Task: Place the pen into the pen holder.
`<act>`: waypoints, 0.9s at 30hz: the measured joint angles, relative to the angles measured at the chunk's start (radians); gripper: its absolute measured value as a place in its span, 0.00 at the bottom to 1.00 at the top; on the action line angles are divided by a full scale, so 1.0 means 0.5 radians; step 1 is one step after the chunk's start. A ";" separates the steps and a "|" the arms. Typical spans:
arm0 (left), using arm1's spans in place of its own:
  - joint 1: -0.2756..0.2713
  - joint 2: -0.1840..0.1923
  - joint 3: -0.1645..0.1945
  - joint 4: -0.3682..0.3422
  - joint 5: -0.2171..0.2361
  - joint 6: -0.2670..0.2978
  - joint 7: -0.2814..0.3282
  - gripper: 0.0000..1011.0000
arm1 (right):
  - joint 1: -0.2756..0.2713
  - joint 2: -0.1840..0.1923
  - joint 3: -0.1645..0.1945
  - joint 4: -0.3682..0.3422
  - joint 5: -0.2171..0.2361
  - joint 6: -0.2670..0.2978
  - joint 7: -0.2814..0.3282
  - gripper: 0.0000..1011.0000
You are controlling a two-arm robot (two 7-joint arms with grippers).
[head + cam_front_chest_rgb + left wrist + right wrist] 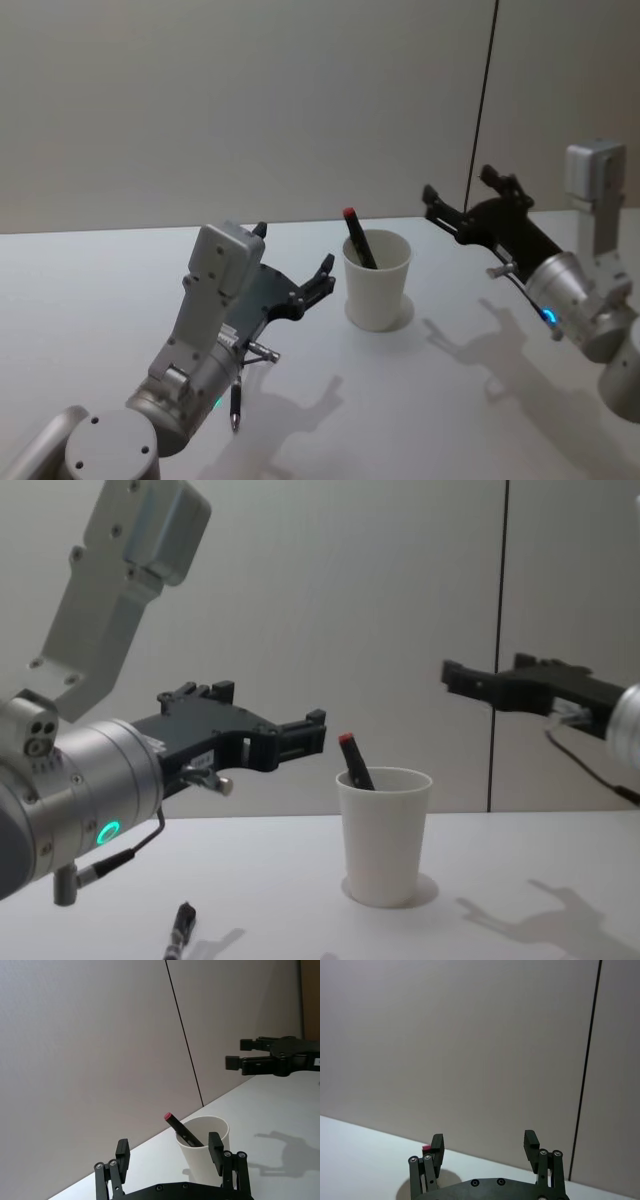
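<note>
Pen (358, 240), black with a red end, leans inside your white paper-cup pen holder (378, 295) at mid-table (100, 300), red tip above the rim; a second dark pen (235, 405) lies flat under your left arm, while left gripper (293, 250) and right gripper (458, 184) flank the cup, fingers apart.

Dim, flat light from overhead, no glare. On the white table (80, 300) lie soft-edged shadows: one under the left gripper (294, 248), one under the right gripper (458, 182), and a faint ring at the pen holder (377, 290) base. Wall (200, 100) grey with a thin dark vertical seam. Green light (107, 832) glows on the left arm, blue light (547, 316) on the right.
</note>
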 joint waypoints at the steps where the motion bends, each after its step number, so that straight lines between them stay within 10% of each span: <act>1: 0.000 0.000 0.000 0.000 0.000 0.000 0.000 0.99 | -0.015 0.010 0.005 -0.016 0.001 0.025 -0.003 0.99; 27: 0.000 0.000 0.000 0.000 0.000 0.000 0.000 0.99 | -0.453 0.301 0.147 -0.644 0.129 0.543 -0.100 0.99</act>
